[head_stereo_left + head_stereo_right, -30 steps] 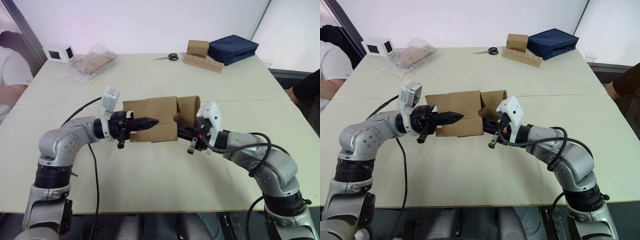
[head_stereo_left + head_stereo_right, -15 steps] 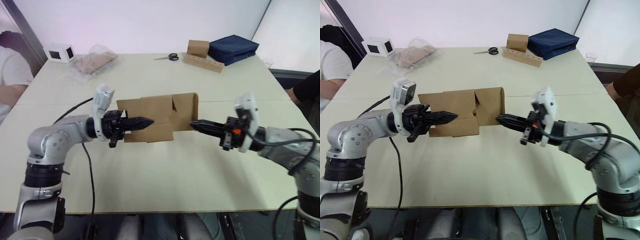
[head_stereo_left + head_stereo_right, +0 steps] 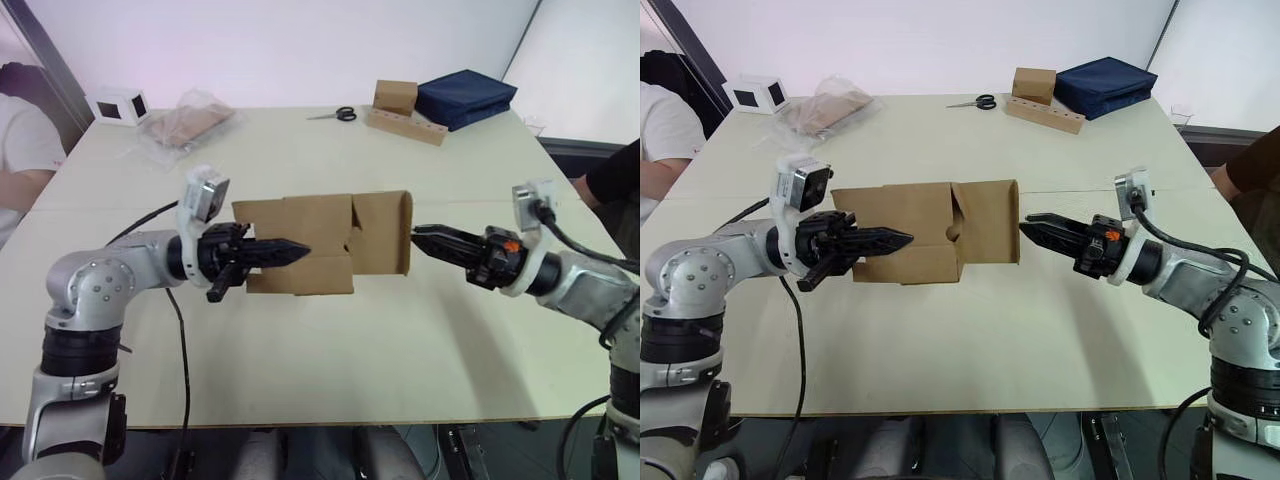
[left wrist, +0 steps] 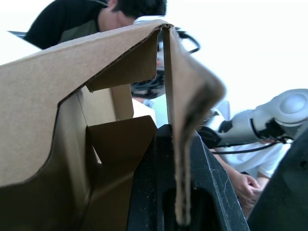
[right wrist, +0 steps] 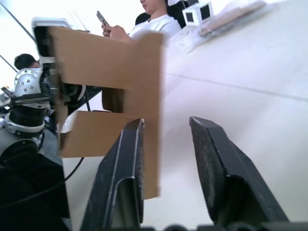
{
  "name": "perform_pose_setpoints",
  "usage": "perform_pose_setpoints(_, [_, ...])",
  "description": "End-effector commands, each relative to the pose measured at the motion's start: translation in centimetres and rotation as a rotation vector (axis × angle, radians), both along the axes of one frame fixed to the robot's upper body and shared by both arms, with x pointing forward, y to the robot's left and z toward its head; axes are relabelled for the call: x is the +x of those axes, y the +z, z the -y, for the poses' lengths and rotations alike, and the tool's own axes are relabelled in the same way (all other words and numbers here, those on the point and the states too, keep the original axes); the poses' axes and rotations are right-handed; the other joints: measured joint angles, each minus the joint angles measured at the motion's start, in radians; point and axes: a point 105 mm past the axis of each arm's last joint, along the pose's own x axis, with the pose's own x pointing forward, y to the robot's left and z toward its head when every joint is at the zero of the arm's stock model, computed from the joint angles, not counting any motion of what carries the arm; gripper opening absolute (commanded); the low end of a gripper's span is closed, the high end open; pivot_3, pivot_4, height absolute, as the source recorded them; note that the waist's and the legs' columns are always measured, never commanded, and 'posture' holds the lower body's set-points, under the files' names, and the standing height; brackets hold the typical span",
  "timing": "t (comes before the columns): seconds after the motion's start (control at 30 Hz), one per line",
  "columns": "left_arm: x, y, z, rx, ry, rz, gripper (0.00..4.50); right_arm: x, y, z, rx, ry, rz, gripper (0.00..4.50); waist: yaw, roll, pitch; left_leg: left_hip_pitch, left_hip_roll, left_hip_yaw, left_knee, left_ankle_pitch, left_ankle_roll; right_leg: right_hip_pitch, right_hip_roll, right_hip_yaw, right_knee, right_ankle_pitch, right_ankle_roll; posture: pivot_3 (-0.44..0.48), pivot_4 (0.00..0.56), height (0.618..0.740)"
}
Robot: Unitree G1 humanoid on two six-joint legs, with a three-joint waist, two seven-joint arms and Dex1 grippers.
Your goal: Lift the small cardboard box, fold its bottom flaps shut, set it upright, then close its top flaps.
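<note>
Left eye view: the small cardboard box (image 3: pixel 320 243) is held on its side above the middle of the cream table (image 3: pixel 330 360), flaps spread at both ends. The left gripper (image 3: pixel 285 250) is clamped on one wall of the box; the left wrist view shows its black fingers (image 4: pixel 159 192) pinching that cardboard wall. The right gripper (image 3: pixel 428 238) hovers just beside the box's right-hand flap, its fingers (image 5: pixel 122 183) parted and holding nothing. Scissors (image 3: pixel 337 114) lie near the table's far edge.
</note>
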Motion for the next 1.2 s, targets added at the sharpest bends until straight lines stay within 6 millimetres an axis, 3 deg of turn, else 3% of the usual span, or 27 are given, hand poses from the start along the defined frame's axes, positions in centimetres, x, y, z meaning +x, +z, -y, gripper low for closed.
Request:
perform_pose_setpoints(0.03, [-0.8,1.2,0.0,-0.008,-0.020,0.053,0.00,-0.1,0.9,-0.1,0.024,0.035,0.034,1.59,0.000,0.000,0.000,0.000,0.000,0.000,0.000,0.000,0.000,0.000,0.000,0.000,0.000,0.000,0.000,0.000,0.150,0.740])
perform_pose_setpoints(0.43, [-0.1,0.5,-0.2,0.012,0.014,0.051,0.00,-1.5,2.2,-1.6,0.108,0.133,0.031,1.59,0.001,0.000,0.000,0.000,0.000,0.000,0.000,0.000,0.000,0.000,0.000,0.000,0.000,0.000,0.000,0.000,0.150,0.740])
perform_pose_setpoints(0.7, [0.2,0.8,0.0,-0.007,0.018,0.052,0.00,-3.1,2.2,-3.6,0.150,0.203,0.008,1.59,0.000,0.000,0.000,0.000,0.000,0.000,0.000,0.000,0.000,0.000,0.000,0.000,0.000,0.000,0.000,0.000,0.150,0.740])
perform_pose_setpoints(0.9, [0.1,1.0,0.4,-0.024,0.001,0.059,0.00,-3.3,1.5,-4.9,0.155,0.214,-0.007,1.59,0.000,0.000,0.000,0.000,0.000,0.000,0.000,0.000,0.000,0.000,0.000,0.000,0.000,0.000,0.000,0.000,0.150,0.740])
perform_pose_setpoints(1.2, [0.4,1.0,0.5,-0.029,0.015,0.058,0.00,-4.0,2.2,-5.9,0.175,0.243,0.005,1.59,0.000,0.000,0.000,0.000,0.000,0.000,0.000,0.000,0.000,0.000,0.000,0.000,0.000,0.000,0.000,0.000,0.150,0.740])
